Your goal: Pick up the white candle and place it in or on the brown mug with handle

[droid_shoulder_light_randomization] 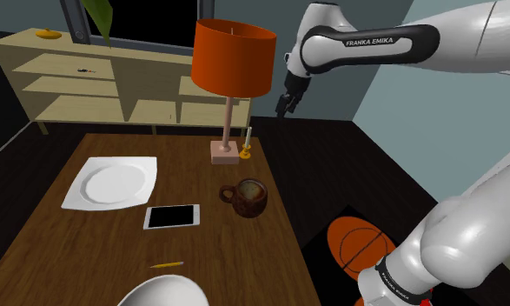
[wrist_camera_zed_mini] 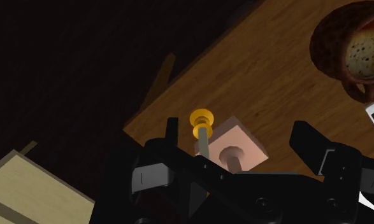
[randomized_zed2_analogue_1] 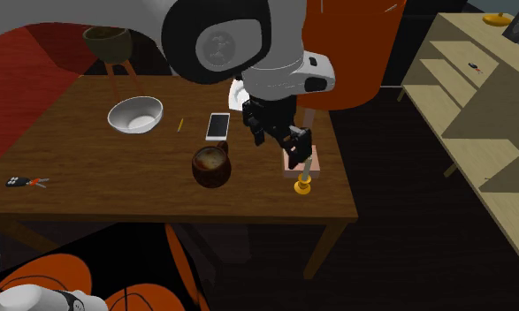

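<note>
- Gripper (wrist_camera_zed_mini: 238,126) is closest to the wrist cam. Its fingers are spread wide w/ nothing held, and it hovers above the far end of the counter (droid_shoulder_light_randomization: 88,252).
- White candle (wrist_camera_zed_mini: 203,137) stands upright in a yellow holder (wrist_camera_zed_mini: 202,119). It's btwn the fingers but off-centre, close to one of them and untouched. Prob. needs a small sideways shift before any descent.
- Pink lamp base (wrist_camera_zed_mini: 241,147) sits just beside the candle, also under the gripper's span. The wide opening suits a thin candle, but the other finger could clip the base or the lamp post. That's the main risk imo.
- Shoulder view: the candle is on the right of the lamp, partly under the orange shade (droid_shoulder_light_randomization: 234,57). The gripper hangs to the right of the shade, presumably to stay clear of it.
- Brown mug (droid_shoulder_light_randomization: 246,197) stands nearer than the lamp, a short way from the candle. Mouth is up and the handle points to the shoulder view's left, so a drop-in from above looks workable.
- Step: approach/align. Pick not yet done.
- Plate (droid_shoulder_light_randomization: 114,182), phone (droid_shoulder_light_randomization: 171,216) and bowl (droid_shoulder_light_randomization: 162,291) lie to the shoulder view's left, off the likely candle-to-mug path.
</note>
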Tool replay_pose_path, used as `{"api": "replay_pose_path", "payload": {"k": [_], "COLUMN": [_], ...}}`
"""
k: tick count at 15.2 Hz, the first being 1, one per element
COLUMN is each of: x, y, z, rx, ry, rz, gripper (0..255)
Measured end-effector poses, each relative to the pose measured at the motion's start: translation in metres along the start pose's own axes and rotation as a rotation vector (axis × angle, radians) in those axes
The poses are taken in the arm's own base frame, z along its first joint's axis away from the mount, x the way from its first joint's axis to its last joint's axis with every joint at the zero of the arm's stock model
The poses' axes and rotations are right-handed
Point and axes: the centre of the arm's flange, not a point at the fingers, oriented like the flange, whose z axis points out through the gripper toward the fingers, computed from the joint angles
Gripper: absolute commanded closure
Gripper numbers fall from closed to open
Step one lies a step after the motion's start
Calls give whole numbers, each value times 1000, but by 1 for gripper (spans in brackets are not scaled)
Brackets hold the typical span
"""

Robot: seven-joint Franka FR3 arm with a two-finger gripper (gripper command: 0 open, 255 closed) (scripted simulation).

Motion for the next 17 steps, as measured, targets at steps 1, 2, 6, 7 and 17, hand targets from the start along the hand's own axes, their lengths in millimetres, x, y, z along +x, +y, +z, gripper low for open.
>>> {"api": "replay_pose_path", "payload": {"k": [1, 2, 6, 7, 17], "x": [12, 24, 65, 74, 128], "y": [3, 7, 15, 11, 10], "z": [8, 17, 45, 56, 129], "rx": [5, 8, 25, 30, 59], "ry": [-2, -2, -5, -11, -34], "rz": [-12, -22, -66, -79, -143], "gripper": [0, 0, 0, 0, 0]}}
